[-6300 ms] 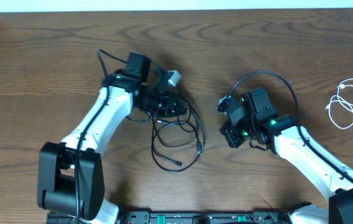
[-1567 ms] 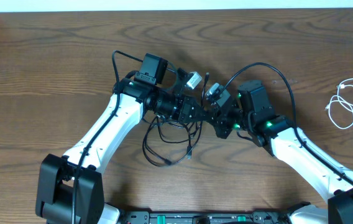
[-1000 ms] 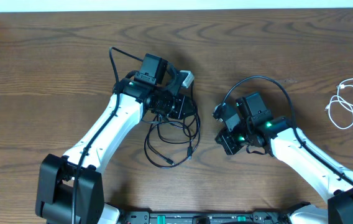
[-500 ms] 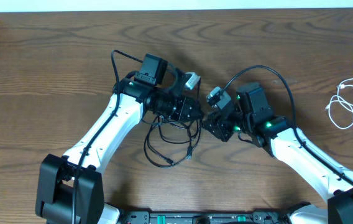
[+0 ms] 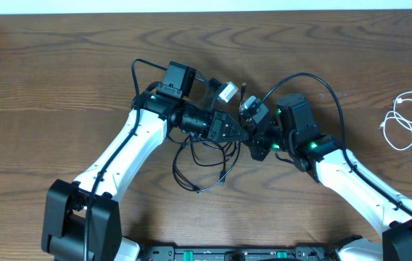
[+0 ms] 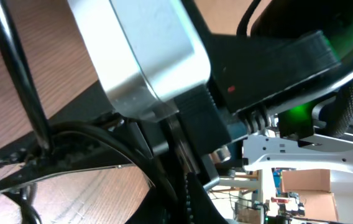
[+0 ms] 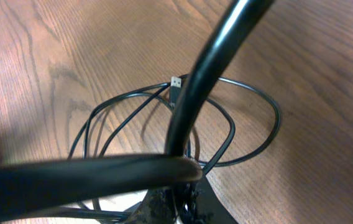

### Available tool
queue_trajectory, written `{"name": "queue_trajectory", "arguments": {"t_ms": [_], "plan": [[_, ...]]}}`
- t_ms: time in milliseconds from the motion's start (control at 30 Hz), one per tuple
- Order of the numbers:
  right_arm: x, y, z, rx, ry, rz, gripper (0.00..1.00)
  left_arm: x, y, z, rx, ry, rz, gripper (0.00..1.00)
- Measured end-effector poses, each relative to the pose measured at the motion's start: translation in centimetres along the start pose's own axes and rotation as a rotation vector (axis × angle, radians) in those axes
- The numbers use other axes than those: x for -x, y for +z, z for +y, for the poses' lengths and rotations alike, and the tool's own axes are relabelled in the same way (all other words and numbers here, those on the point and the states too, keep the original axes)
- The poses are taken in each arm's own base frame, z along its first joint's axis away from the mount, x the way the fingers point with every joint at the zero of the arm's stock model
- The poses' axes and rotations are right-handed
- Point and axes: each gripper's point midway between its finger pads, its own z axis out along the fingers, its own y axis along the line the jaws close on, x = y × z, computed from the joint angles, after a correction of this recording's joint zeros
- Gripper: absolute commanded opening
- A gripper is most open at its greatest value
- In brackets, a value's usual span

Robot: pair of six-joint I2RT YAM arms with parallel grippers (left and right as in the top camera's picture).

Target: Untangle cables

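Again left tool [image 5: 235, 133] and right tool [image 5: 252, 139] together, both clenched on black cable [image 7: 278, 122].

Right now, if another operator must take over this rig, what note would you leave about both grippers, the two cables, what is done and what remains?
Left gripper: shut on the black cable.
Right gripper: shut, close against the left one; whether it pinches a strand, I cannot tell.
Black cable: loops crossing one another on the table below the grippers.
White cable: coiled alone at the table's right side, nothing touching it.
Done: the two cables lie apart.
Left: open out the black loops, probably the white coil too.
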Motion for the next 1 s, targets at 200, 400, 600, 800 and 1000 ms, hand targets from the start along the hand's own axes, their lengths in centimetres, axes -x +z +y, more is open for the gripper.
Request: {"name": "queue_trajectory", "arguments": {"t_ms": [200,400,600,800,1000], "plan": [[-3.8,-0.3,0.5,0.013,0.108,0.147,0.01,0.2,-0.2,2.7,0.158,-0.003,-0.015,0.07],[-7.9,-1.5,1.8,0.037,0.226,0.326,0.01,0.5,-1.7,8.1,0.503,-0.029,-0.045,0.07],[-10.7,-2.6,2.6,0.044,0.286,0.445,0.01,1.2,-4.6,11.9,0.768,-0.073,-0.108,0.07],[-12.6,-3.4,1.4,-0.059,0.302,0.524,0.01,1.3,-6.0,13.1,0.869,-0.086,-0.13,0.07],[-14.2,-5.7,-4.7,-0.503,0.462,0.548,0.31,1.3,-6.3,13.3,0.885,-0.11,-0.146,0.07]]}}
